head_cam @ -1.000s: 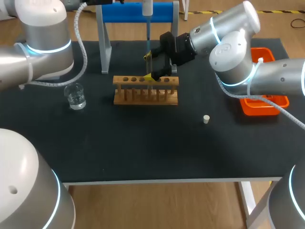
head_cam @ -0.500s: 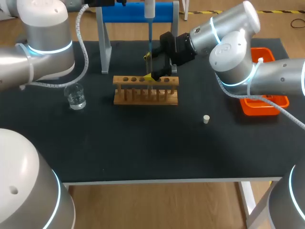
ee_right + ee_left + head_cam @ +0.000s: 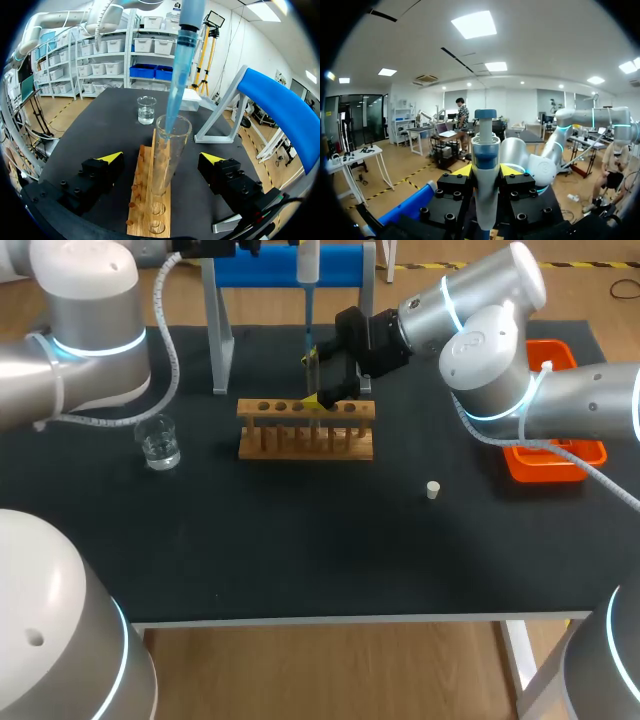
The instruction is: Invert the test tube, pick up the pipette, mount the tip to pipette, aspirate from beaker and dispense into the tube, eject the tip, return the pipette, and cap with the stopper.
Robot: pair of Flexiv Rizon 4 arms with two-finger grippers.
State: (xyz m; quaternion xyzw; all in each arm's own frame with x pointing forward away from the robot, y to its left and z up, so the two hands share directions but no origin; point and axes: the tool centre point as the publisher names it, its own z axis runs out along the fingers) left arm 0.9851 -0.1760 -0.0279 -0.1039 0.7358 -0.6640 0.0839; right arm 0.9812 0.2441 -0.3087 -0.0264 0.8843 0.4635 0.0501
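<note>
Our left gripper (image 3: 486, 172) is pinching the pipette (image 3: 485, 165): in the left wrist view its two yellow-tipped fingers press on the white barrel from both sides. In the head view the pipette (image 3: 309, 260) hangs upright at the upper middle of the frame, in front of the blue stand (image 3: 270, 265). Its blue tip (image 3: 309, 330) points down at the test tube (image 3: 312, 370).

Our right gripper (image 3: 316, 380) comes in from the upper right of the frame and is at the wooden rack (image 3: 305, 430), a little above the centre. In the right wrist view its fingers (image 3: 112, 157) are spread wide. The test tube (image 3: 167, 155) stands upright between them, over the rack (image 3: 150, 210), and we see a gap on each side, so neither finger touches the glass. The end of the tip (image 3: 175, 100) is just inside the open mouth of the tube.

The beaker (image 3: 158, 442), with clear liquid in it, stands on the black table (image 3: 300, 540) at the left of the frame, well apart from the rack. The white stopper (image 3: 433, 490) lies alone to the lower right of the rack. An orange tray (image 3: 555, 465) is at the right edge, partly hidden by our right arm
</note>
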